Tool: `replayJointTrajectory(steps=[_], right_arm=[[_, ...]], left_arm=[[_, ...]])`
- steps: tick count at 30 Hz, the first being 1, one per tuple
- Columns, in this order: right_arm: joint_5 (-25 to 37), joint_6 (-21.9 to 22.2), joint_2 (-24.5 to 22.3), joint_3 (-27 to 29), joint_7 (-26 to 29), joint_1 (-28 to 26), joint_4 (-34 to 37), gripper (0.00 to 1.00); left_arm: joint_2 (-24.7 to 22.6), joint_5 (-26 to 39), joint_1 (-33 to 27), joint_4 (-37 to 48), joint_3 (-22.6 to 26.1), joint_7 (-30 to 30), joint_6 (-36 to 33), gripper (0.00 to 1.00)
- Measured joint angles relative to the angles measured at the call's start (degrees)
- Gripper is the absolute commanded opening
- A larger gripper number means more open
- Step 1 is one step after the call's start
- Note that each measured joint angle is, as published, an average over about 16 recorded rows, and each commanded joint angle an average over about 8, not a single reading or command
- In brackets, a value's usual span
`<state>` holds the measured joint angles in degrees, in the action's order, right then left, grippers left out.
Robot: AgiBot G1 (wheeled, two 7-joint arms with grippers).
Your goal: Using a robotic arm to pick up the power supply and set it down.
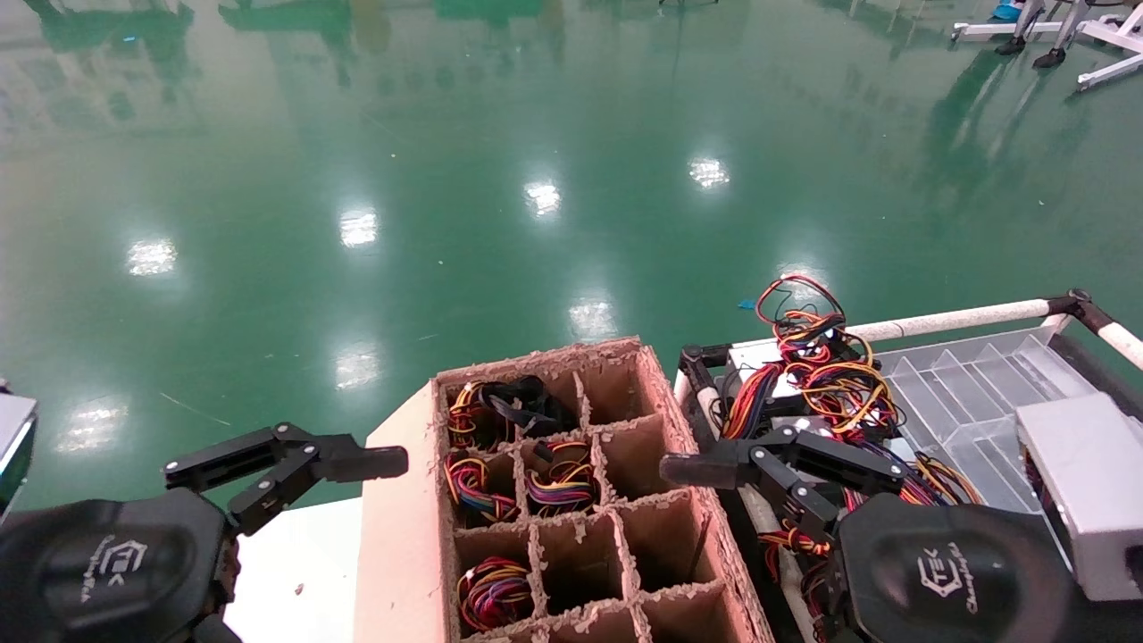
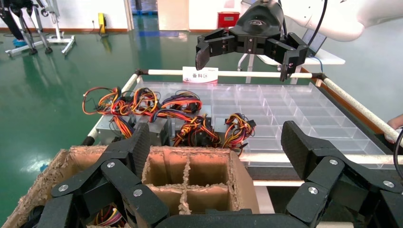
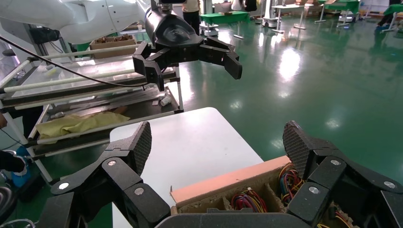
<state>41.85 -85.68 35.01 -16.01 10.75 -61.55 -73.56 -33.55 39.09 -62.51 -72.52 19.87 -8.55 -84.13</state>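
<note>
Several power supplies lie on the cart at the right. One grey box (image 1: 755,362) (image 2: 159,130) sits under a tangle of red, yellow and orange wires (image 1: 826,375). Another grey power supply (image 1: 1076,482) lies beside it. My right gripper (image 1: 786,473) (image 3: 218,145) hovers open and empty between the cardboard box and the cart. It also shows far off in the left wrist view as the right gripper (image 2: 247,45). My left gripper (image 1: 281,464) (image 2: 217,147) hangs open and empty to the left of the box.
A divided cardboard box (image 1: 688,536) (image 2: 242,175) (image 3: 228,183) stands on a white table (image 1: 304,554) (image 3: 190,137); wire bundles (image 1: 558,482) fill some cells. A clear compartment tray (image 1: 973,393) (image 2: 285,109) lies on the cart inside white rails (image 1: 955,317). Green floor lies beyond.
</note>
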Motion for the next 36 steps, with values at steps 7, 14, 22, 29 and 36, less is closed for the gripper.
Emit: replayJointTrajectory(steps=[7, 14, 22, 29, 36], right_arm=[[0.0, 0.0, 0.0, 0.0, 0.0, 0.0, 0.0, 1.0], [0.0, 0.0, 0.0, 0.0, 0.0, 0.0, 0.0, 1.0], [0.0, 0.0, 0.0, 0.0, 0.0, 0.0, 0.0, 1.0], [0.0, 0.0, 0.0, 0.0, 0.0, 0.0, 0.0, 1.0], [0.0, 0.0, 0.0, 0.0, 0.0, 0.0, 0.0, 1.0]], left_arm=[[0.0, 0.0, 0.0, 0.0, 0.0, 0.0, 0.0, 1.0], [0.0, 0.0, 0.0, 0.0, 0.0, 0.0, 0.0, 0.6], [0.0, 0.0, 0.0, 0.0, 0.0, 0.0, 0.0, 0.0], [0.0, 0.0, 0.0, 0.0, 0.0, 0.0, 0.0, 0.0], [0.0, 0.0, 0.0, 0.0, 0.0, 0.0, 0.0, 0.0]])
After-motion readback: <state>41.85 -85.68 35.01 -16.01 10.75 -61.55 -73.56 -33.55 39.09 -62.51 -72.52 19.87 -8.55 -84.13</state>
